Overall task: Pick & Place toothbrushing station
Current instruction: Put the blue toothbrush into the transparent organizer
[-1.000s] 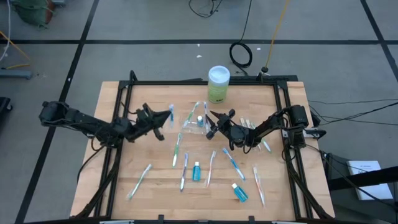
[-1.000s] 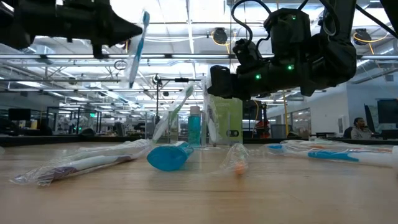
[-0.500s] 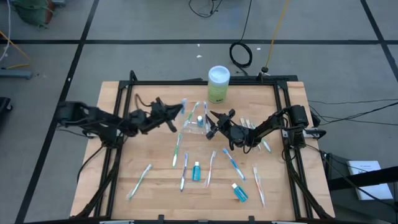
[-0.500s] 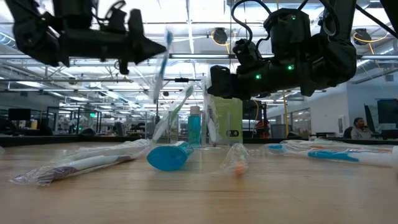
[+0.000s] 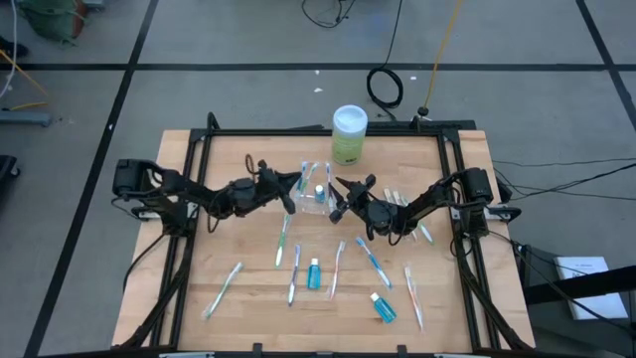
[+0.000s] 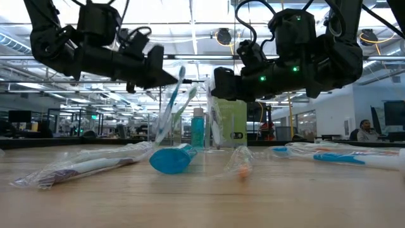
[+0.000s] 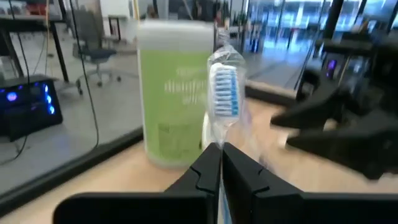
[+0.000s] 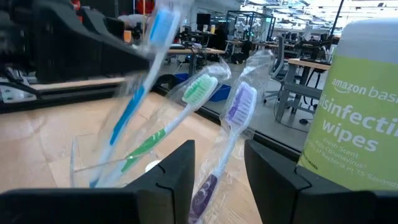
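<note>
Clenching a wrapped blue toothbrush (image 7: pixel 225 93), the left gripper (image 5: pixel 279 189) hangs over the toothbrushing station (image 5: pixel 310 206) holding two brushes; right gripper (image 5: pixel 341 198) open.

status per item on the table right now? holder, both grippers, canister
clear holder: upright, green and purple brushes leaning in it
left gripper: shut on blue toothbrush, over the holder
right gripper: open, beside the holder
green canister: upright, lid on
loose toothbrushes: lying flat, wrapped
</note>
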